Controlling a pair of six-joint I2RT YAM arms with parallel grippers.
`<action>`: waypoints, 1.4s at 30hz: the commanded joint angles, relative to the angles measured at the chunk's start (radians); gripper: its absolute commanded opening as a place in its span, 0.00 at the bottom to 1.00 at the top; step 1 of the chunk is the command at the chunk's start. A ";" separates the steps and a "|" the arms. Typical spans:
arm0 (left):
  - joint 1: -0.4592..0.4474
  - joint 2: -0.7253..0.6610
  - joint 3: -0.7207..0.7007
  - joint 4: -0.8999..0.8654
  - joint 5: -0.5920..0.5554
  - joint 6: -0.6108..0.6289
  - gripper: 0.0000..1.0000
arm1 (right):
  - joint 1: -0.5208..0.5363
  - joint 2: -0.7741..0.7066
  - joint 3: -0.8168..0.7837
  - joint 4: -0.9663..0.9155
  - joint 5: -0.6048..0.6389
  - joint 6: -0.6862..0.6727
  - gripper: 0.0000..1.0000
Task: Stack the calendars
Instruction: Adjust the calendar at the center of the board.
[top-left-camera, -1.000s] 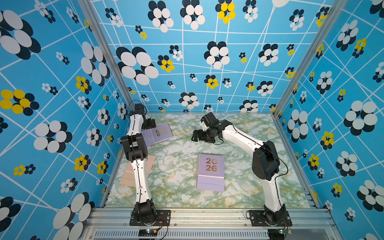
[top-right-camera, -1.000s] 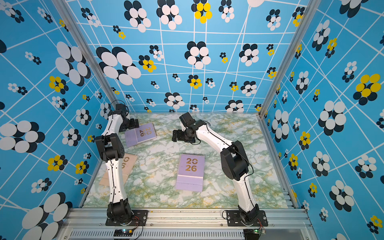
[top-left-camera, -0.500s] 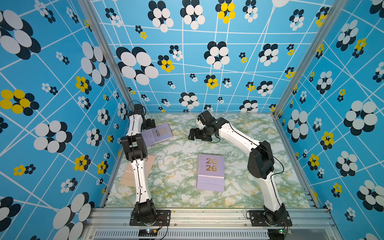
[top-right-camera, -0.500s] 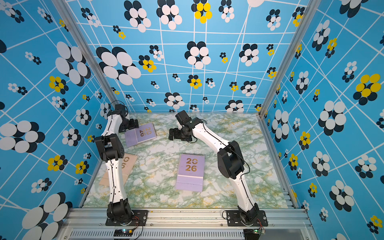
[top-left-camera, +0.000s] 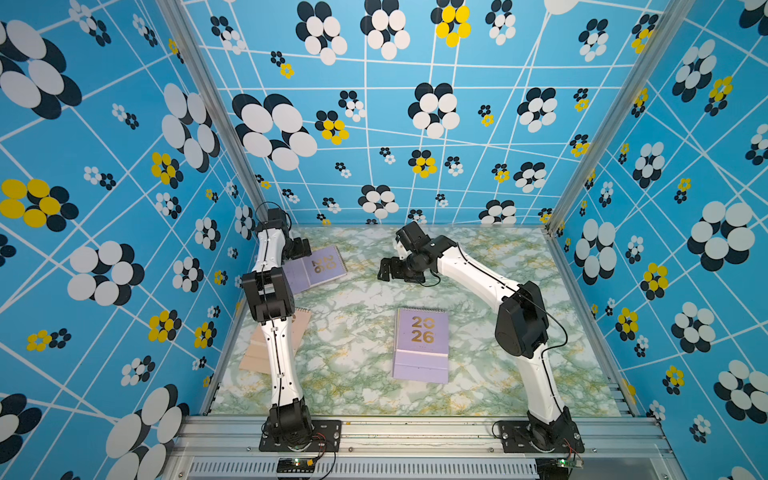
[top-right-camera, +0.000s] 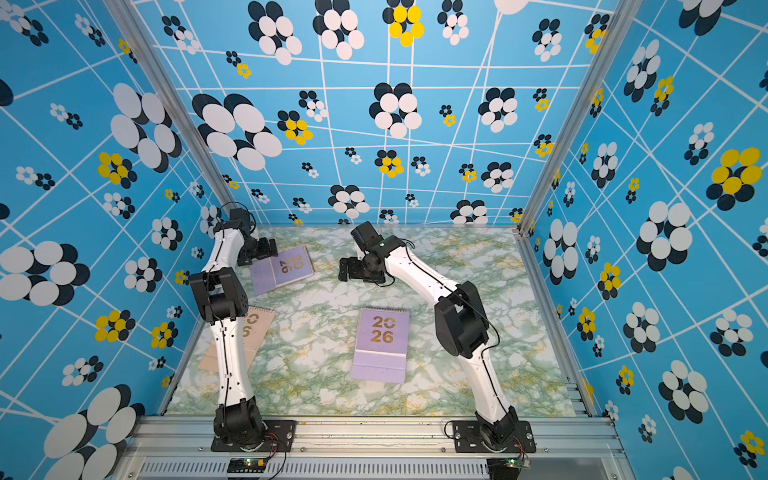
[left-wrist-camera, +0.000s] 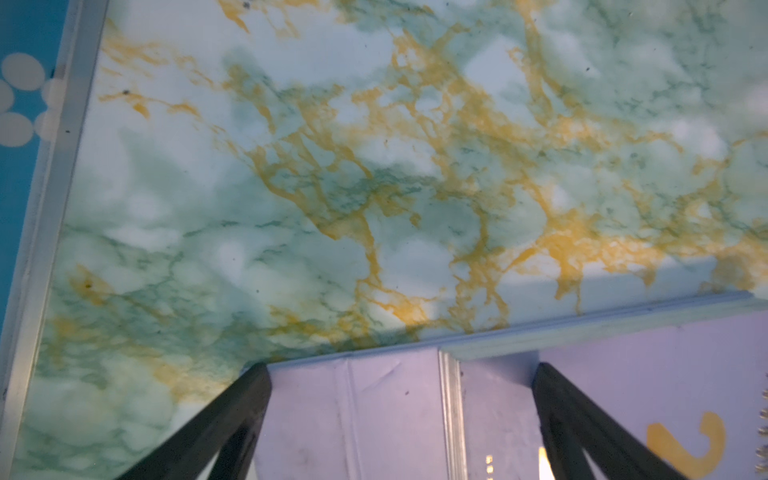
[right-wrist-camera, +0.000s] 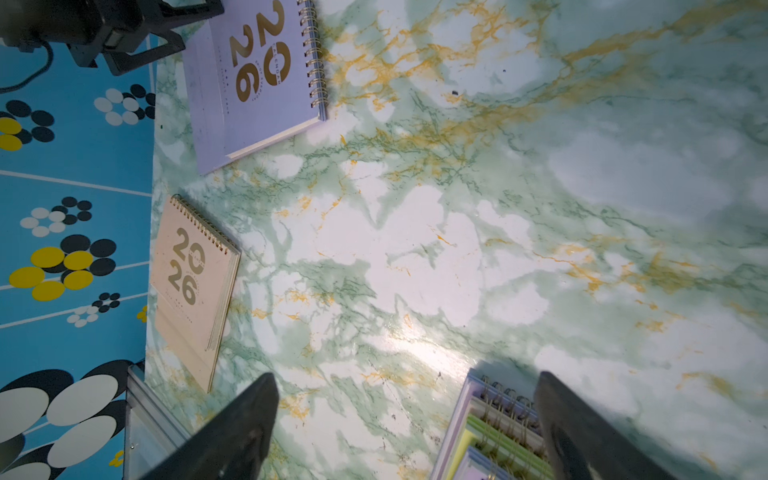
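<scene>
Three calendars or piles show in both top views. A lavender calendar lies at the back left. A peach one lies partly under the left arm. A lavender-topped stack sits mid-table; its spiral edge shows lavender and yellow-green layers. My left gripper is open, its fingers standing over the near end of the back-left calendar. My right gripper hangs open and empty, right of that calendar. The peach calendar also shows.
Blue flowered walls close the marble table on three sides, with metal corner posts. The left wall runs close beside the back-left and peach calendars. An aluminium rail with both arm bases bounds the front.
My right arm has barely moved at the back of the table, its open gripper still to the right of the back-left lavender calendar. The left arm and all calendars have stayed put.
</scene>
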 joint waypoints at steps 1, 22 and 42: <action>-0.018 -0.004 -0.075 -0.092 0.055 -0.041 1.00 | 0.008 -0.028 -0.020 -0.010 0.015 -0.023 0.98; -0.127 -0.164 -0.395 0.042 0.150 -0.135 1.00 | -0.001 0.027 0.073 0.051 -0.080 0.000 0.98; -0.230 -0.377 -0.691 0.168 0.144 -0.190 0.99 | -0.004 0.338 0.426 0.048 -0.198 0.146 0.97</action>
